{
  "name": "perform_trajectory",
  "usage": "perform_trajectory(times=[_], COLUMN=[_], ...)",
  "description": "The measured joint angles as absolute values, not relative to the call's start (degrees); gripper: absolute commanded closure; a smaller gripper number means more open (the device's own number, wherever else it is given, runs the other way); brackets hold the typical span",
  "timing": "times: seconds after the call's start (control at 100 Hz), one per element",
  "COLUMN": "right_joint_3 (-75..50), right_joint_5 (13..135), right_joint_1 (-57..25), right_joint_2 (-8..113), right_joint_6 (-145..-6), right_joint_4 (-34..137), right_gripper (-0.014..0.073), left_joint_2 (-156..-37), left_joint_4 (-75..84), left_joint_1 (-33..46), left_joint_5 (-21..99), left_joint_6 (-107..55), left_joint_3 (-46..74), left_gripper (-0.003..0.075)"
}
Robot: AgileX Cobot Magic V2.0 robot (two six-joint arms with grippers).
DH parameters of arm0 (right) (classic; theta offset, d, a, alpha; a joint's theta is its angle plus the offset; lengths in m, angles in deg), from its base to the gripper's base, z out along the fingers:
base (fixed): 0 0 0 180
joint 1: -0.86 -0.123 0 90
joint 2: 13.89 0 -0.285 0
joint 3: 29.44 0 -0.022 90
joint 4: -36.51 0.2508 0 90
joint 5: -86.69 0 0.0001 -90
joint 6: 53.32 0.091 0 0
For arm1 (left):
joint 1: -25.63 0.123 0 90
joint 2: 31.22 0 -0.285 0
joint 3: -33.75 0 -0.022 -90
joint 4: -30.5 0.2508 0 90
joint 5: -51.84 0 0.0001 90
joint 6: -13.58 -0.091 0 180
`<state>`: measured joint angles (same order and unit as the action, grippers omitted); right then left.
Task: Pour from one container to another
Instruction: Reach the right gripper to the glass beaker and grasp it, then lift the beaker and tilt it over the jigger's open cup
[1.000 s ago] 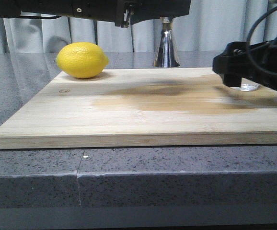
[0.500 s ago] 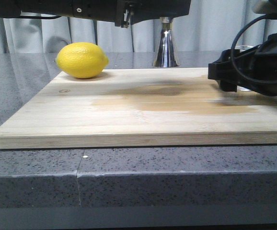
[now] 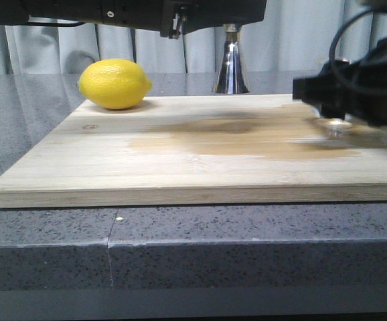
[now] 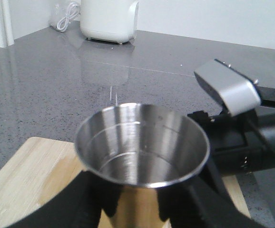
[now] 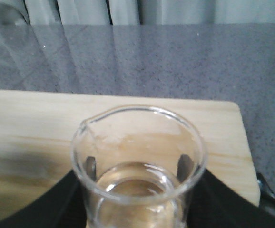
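The steel jigger [image 3: 232, 70] is held upright in the air above the wooden board [image 3: 200, 167], with its upper cone hidden under the left arm. In the left wrist view its open cup [image 4: 142, 142] sits between the black fingers [image 4: 92, 202], and my left gripper [image 4: 142, 202] is shut on it. The glass beaker [image 5: 138, 161], lip turned away and holding clear liquid, is gripped by my right gripper [image 5: 137, 194]. In the front view the beaker's blurred base [image 3: 336, 126] shows under the right gripper [image 3: 344, 93] and a bit of its rim above it, low over the board's right side.
A yellow lemon [image 3: 114, 83] lies on the board's far left corner. The board rests on a grey speckled counter [image 3: 33, 134] with its front edge close to the camera. A white appliance [image 4: 110, 19] stands farther back. Grey curtains hang behind.
My right gripper has shifted a little with the beaker, whose base now looks blurred and slightly further left. The left arm, jigger and lemon have not moved.
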<state>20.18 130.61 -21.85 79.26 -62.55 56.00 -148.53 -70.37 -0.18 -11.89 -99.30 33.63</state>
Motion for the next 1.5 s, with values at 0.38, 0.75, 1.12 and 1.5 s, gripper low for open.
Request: perform_trajectory(times=[0.38,0.75,1.12,1.5], right_joint_3=[5.1,-14.7,-29.5,-36.5], right_joint_5=[100.8,69.2,49.5,41.3], right_joint_1=[-21.8,-21.8,-24.7,-30.9], right_joint_2=[64.2,63.9,69.8,76.2], right_joint_6=[-68.7,-72.6,-80.0,-82.2], right_joint_4=[55.6,44.5,35.4,18.9], right_gripper=[0.0277,0.0277,0.0277,0.0277], left_joint_2=[-148.5,-148.5,-148.5,-148.5], left_joint_4=[-70.4,-70.4,-70.4,-70.4], left_joint_1=[-0.2,-0.2,-0.2,-0.2], left_joint_5=[-11.9,-11.9,-11.9,-11.8], left_joint_6=[-99.3,-99.3,-99.3,-99.3], left_joint_3=[33.6,33.6,33.6,33.6], left_gripper=[0.0512,0.0512,0.0512,0.0512])
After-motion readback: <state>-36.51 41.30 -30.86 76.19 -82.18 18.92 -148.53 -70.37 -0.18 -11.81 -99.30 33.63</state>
